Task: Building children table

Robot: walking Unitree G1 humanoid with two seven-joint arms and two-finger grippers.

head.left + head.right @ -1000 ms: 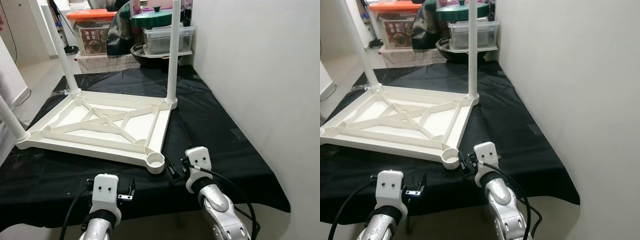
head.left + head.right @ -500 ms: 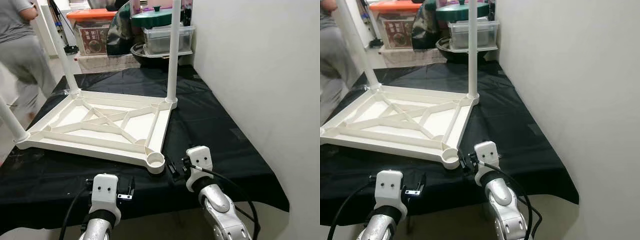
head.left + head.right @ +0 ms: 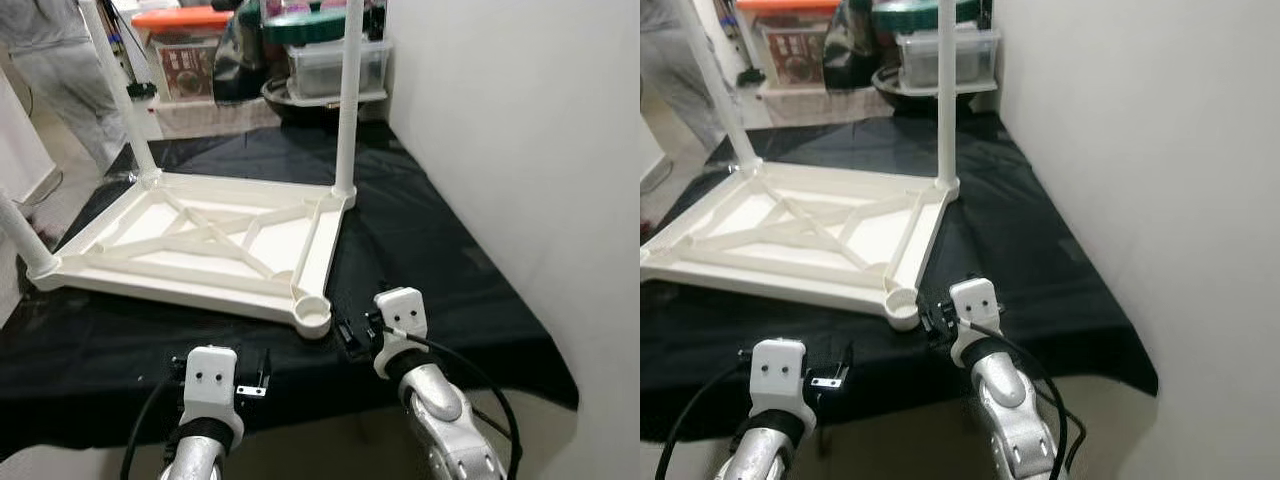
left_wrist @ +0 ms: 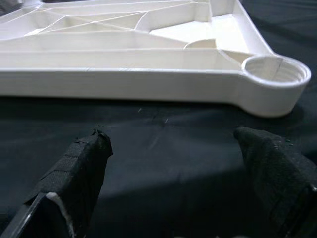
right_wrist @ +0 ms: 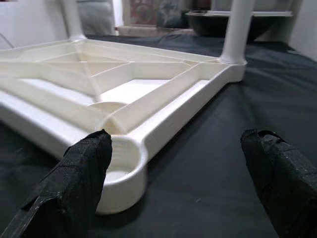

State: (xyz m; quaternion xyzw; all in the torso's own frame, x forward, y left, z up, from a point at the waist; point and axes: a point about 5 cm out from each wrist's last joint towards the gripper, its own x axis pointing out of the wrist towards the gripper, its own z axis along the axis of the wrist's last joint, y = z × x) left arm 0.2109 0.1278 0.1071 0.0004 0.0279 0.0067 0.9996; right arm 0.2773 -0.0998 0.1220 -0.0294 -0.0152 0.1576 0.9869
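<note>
A black-covered table (image 3: 440, 260) stands beside a white wall, storage bins (image 3: 335, 65) behind, a person (image 3: 60, 60) at the far left. In the eye views the upturned top (image 3: 200, 245) lies there with three legs (image 3: 347, 100) fitted, its near socket (image 3: 314, 316) empty. The left tool (image 4: 168, 163), released, hangs before the top's edge. The right tool (image 5: 173, 168), released too, straddles the socket's side; its view shows the bore. The fourth leg likely needs a plumb entry.
</note>
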